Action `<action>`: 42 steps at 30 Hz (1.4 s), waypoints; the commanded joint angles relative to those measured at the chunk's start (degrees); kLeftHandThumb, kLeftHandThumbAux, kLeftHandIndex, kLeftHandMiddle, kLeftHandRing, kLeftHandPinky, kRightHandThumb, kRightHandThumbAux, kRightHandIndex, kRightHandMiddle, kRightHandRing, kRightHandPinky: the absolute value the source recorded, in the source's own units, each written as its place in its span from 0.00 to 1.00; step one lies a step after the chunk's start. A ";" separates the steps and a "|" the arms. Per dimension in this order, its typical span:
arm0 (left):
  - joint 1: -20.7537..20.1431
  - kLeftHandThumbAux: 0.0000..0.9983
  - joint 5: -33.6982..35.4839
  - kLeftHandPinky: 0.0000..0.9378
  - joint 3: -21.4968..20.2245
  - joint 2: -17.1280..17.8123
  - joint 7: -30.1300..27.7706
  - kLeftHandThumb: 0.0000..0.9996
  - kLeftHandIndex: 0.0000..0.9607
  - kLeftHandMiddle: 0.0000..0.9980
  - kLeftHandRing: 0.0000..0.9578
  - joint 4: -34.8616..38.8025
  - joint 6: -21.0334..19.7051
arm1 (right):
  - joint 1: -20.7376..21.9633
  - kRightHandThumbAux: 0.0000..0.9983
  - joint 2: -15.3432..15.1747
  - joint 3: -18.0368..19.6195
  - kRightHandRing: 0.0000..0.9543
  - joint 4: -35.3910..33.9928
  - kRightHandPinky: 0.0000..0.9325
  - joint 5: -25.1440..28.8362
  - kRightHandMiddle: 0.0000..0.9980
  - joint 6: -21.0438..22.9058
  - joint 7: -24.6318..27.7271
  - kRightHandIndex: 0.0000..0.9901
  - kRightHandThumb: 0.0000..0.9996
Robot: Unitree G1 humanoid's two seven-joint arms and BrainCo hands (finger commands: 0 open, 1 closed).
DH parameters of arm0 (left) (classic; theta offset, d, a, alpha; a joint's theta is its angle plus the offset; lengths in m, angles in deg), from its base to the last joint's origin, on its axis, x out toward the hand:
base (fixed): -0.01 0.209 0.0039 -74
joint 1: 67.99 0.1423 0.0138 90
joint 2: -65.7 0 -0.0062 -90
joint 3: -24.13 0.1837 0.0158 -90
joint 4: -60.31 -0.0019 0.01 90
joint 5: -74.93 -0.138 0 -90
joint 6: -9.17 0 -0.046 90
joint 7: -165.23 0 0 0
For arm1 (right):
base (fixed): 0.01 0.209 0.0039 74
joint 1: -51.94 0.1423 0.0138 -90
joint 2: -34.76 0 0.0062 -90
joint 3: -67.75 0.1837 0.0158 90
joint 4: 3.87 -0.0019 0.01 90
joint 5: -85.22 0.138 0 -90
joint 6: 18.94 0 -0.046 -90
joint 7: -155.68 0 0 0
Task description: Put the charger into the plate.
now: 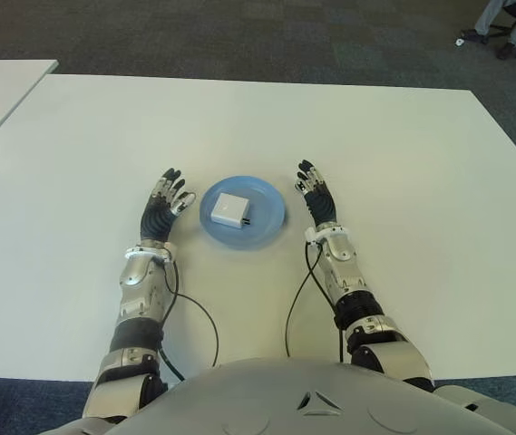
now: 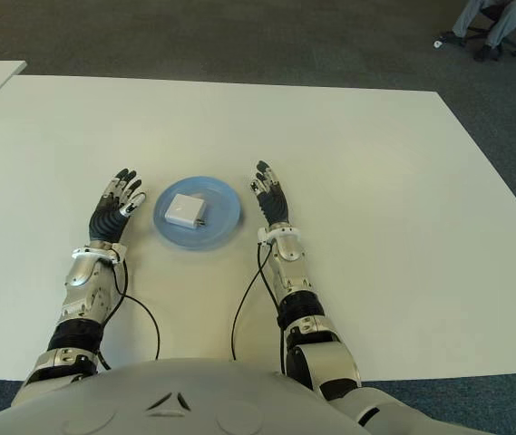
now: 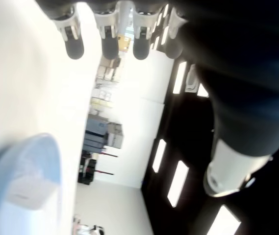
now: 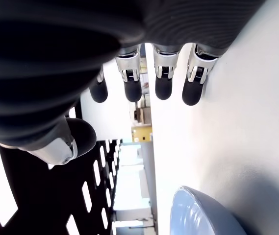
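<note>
Charger [image 1: 230,209]: white, square block, lying flat inside the blue plate [image 1: 269,205], roughly at its centre. I see a small dark detail on the side facing my right hand; I cannot tell what it is. Nothing touches the charger.

Plate: round, light blue, shallow rim, sitting on the white tabletop [image 1: 403,163] directly in front of me, between my two hands. Its rim also shows in both wrist views, and the left wrist view catches the pale block of the charger within it.

Left hand [image 1: 163,205]: just beside the plate on its left, apart from the rim. Fingers extended and spread, holding nothing. Left wrist view confirms: fingertips [image 3: 74,47] straight out in a row, nothing between them and the palm.

Right hand [image 1: 316,194]: just beside the plate on its right, also apart from the rim. Fingers extended, slightly fanned, holding nothing. Right wrist view agrees: four fingertips [image 4: 163,89] straight, thumb off to the side.

Whether either hand touches the tabletop, I cannot tell.

Cables run from each wrist back along the tabletop toward my torso.

Far right corner, beyond the tabletop: a person's legs [image 1: 502,16] on dark carpet [image 1: 239,36].
</note>
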 commanded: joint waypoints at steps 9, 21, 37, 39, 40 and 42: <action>0.81 0.65 -7.06 0.00 3.65 2.04 3.35 0.00 0.00 0.00 0.00 -1.29 -1.30 | -2.45 0.53 1.14 0.49 0.03 0.19 0.03 0.47 0.05 0.71 0.03 0.00 0.00; 3.02 0.58 -9.52 0.00 5.54 2.45 4.71 0.00 0.00 0.00 0.00 0.15 -1.49 | -3.40 0.51 0.75 0.96 0.03 -0.42 0.03 1.16 0.05 -0.43 0.81 0.00 0.00; 3.89 0.56 -10.12 0.00 6.74 1.85 5.91 0.00 0.00 0.00 0.00 -0.02 0.11 | -4.19 0.50 -0.21 2.09 0.03 -1.16 0.02 1.09 0.05 -0.31 2.89 0.00 0.00; 3.88 0.56 -10.09 0.00 6.85 1.75 6.18 0.00 0.00 0.00 0.00 -0.13 0.25 | -4.20 0.50 -0.31 2.20 0.03 -1.20 0.02 0.94 0.05 -0.21 2.95 0.00 0.00; 3.93 0.56 -10.12 0.00 6.96 1.65 6.35 0.00 0.00 0.00 0.00 -0.09 0.29 | -4.25 0.50 -0.39 2.28 0.03 -1.26 0.03 0.93 0.05 -0.17 3.04 0.00 0.00; 3.93 0.56 -10.14 0.00 7.12 1.50 6.64 0.00 0.00 0.00 0.00 -0.13 0.32 | -4.37 0.50 -0.62 2.42 0.03 -1.41 0.02 0.87 0.05 -0.12 3.28 0.00 0.00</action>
